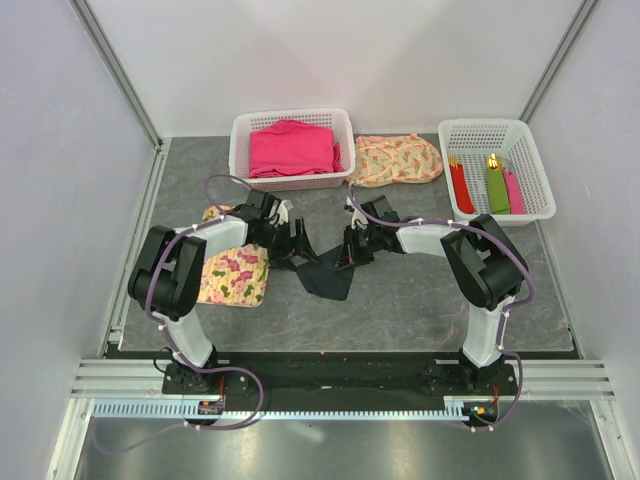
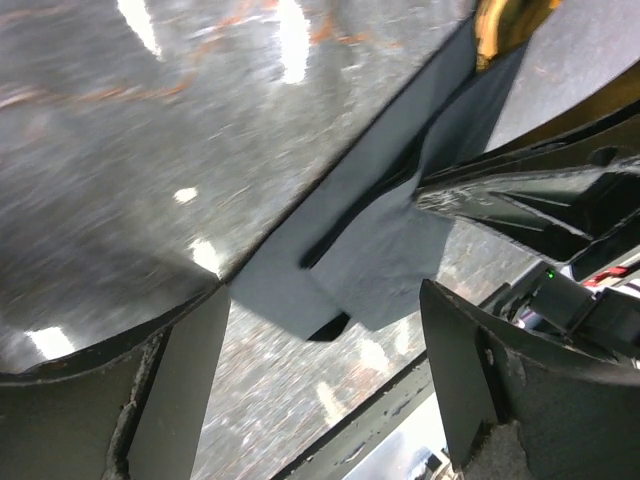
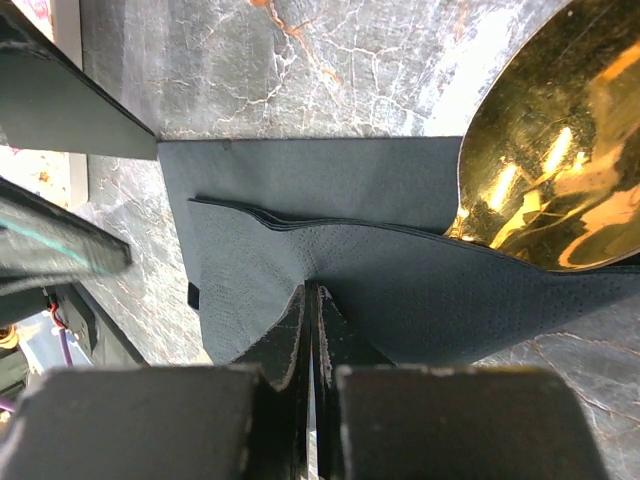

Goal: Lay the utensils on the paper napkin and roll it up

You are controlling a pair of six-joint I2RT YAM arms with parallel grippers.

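The black paper napkin (image 1: pixel 328 277) lies partly folded over on the grey table between my two grippers. My right gripper (image 3: pixel 312 290) is shut, pinching a raised fold of the paper napkin (image 3: pixel 330 250). A gold spoon head (image 3: pixel 560 170), one of the utensils, pokes out from under that fold; its gold tip (image 2: pixel 505 25) also shows in the left wrist view. My left gripper (image 2: pixel 325 290) is open above the napkin's corner (image 2: pixel 370 240), with nothing between its fingers (image 2: pixel 170 390). From above, the left gripper (image 1: pixel 297 250) and right gripper (image 1: pixel 347 253) face each other closely.
A floral mat (image 1: pixel 235 275) lies under the left arm. At the back stand a white basket with pink cloth (image 1: pixel 290 150), a floral cloth (image 1: pixel 395 160), and a white basket (image 1: pixel 495 170) holding red, green and pink rolls.
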